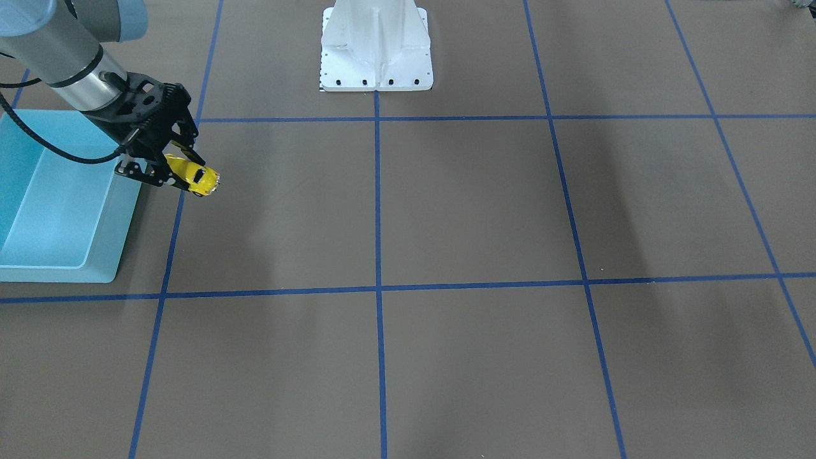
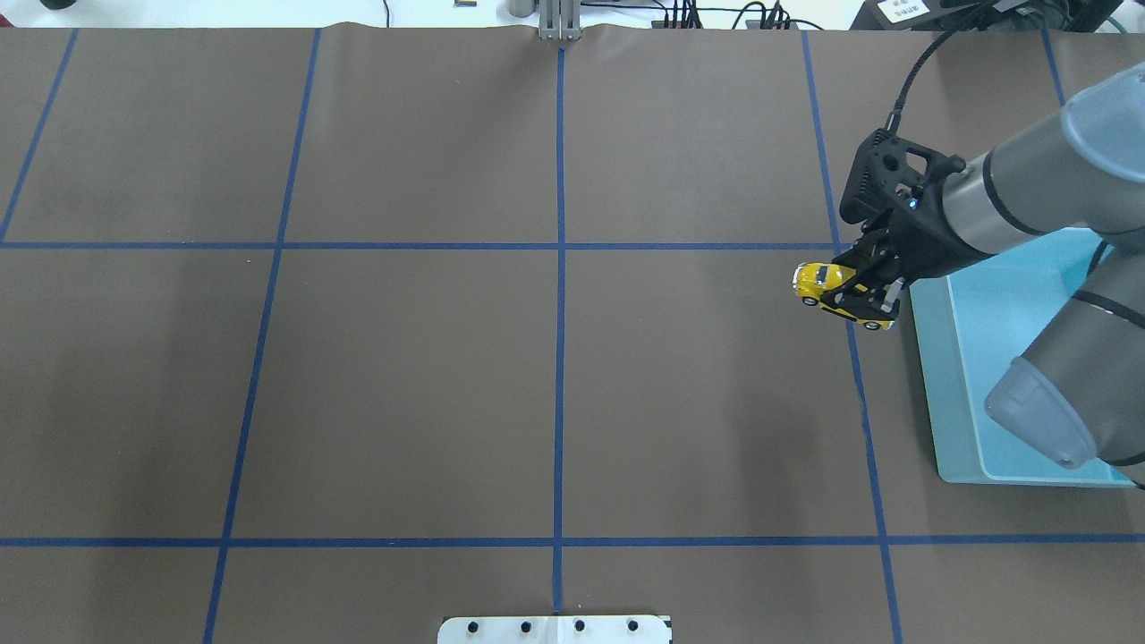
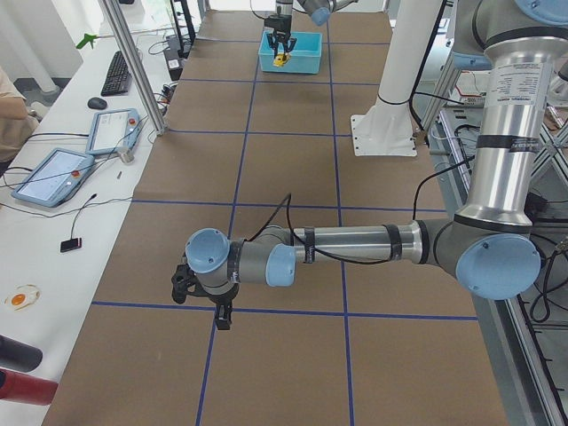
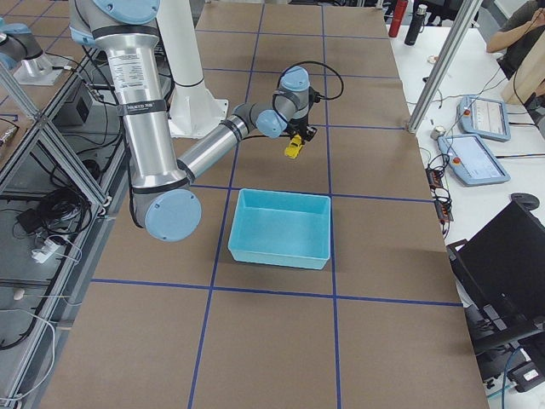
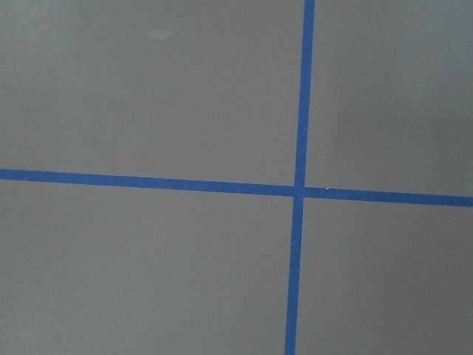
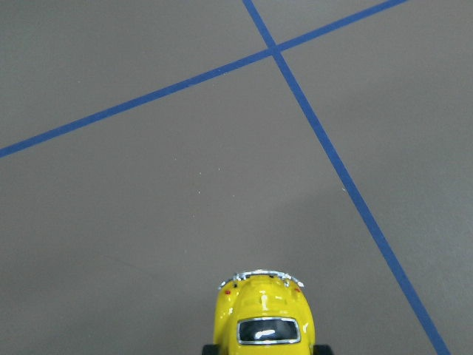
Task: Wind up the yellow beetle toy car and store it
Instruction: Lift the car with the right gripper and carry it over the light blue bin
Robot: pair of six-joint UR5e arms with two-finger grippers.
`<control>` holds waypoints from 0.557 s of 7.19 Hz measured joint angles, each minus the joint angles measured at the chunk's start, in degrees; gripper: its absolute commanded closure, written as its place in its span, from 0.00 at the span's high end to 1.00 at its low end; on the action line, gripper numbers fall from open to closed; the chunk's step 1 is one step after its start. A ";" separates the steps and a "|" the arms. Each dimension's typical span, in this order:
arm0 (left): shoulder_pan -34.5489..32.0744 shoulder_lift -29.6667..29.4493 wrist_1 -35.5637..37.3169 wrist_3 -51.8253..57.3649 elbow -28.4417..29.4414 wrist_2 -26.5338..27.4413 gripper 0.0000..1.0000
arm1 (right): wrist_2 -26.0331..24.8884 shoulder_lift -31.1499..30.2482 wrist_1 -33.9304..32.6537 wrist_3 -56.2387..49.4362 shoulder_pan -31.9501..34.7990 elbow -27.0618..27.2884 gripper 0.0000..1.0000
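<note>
Right wrist view: yellow beetle toy car (image 6: pixel 260 314) sits at the bottom edge, rear window and chrome bumper showing, with the brown table (image 6: pixel 148 222) and its blue tape lines (image 6: pixel 325 155) beyond it. The right gripper (image 1: pixel 173 168) is pinching the car across its body, with one end sticking out past the fingers and tilted downward. It looks held clear of the table, just beside the light blue bin (image 1: pixel 121 217) and not yet over it. Handling, as judged: small, light and rigid. The glossy rounded shell is likely slippery, so hold the flat flanks between the wheels rather than the domed roof or bumpers, and keep the wheels free for winding. Farthest off, the left gripper (image 3: pixel 213 302) hangs over the other end of the table; spread or closed, cannot tell.
</note>
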 measured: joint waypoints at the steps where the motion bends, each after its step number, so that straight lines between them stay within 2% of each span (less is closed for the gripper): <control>1: 0.00 0.00 0.00 0.00 0.00 0.00 1.00 | 0.32 -1.72 -4.05 -7.98 2.42 1.33 0.00; 2: 0.00 0.00 0.00 0.00 0.00 0.00 1.00 | 0.43 -3.61 -6.58 -14.90 4.74 2.26 0.00; 4: 0.00 0.00 0.00 0.00 0.00 0.00 1.00 | 0.64 -10.49 -6.84 -24.62 8.58 2.72 0.00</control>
